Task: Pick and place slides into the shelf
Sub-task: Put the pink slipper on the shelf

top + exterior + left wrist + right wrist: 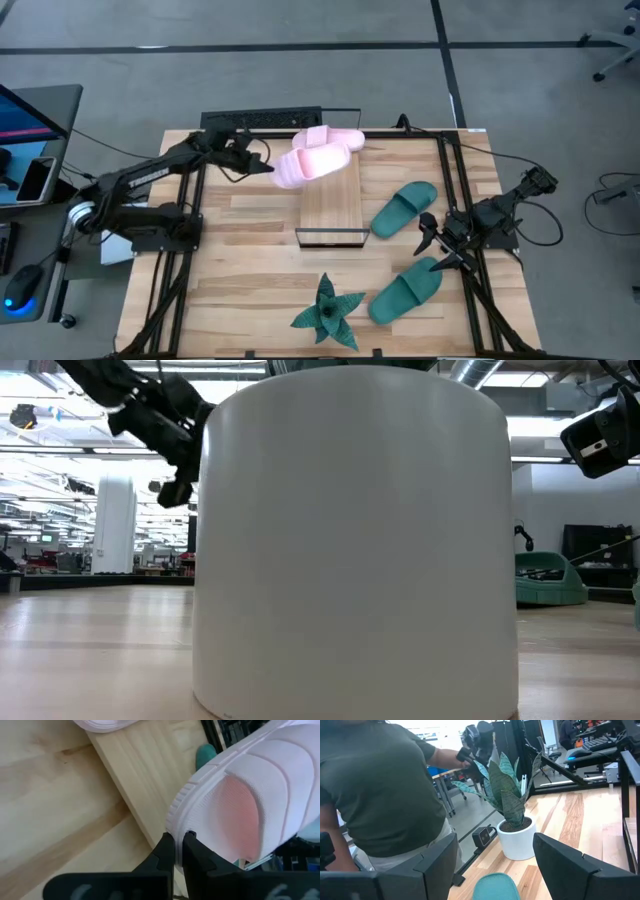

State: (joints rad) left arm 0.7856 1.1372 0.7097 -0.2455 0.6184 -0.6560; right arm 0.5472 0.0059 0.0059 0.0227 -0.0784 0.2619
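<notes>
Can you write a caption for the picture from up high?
Left claw carries a pink slide over the shelf; two teal slides wait by the right claw.

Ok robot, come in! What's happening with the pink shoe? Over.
Left gripper shut on pink slide, held over the shelf end. Right gripper open, waiting between the teal slides. Second pink slide already beside it.
</notes>
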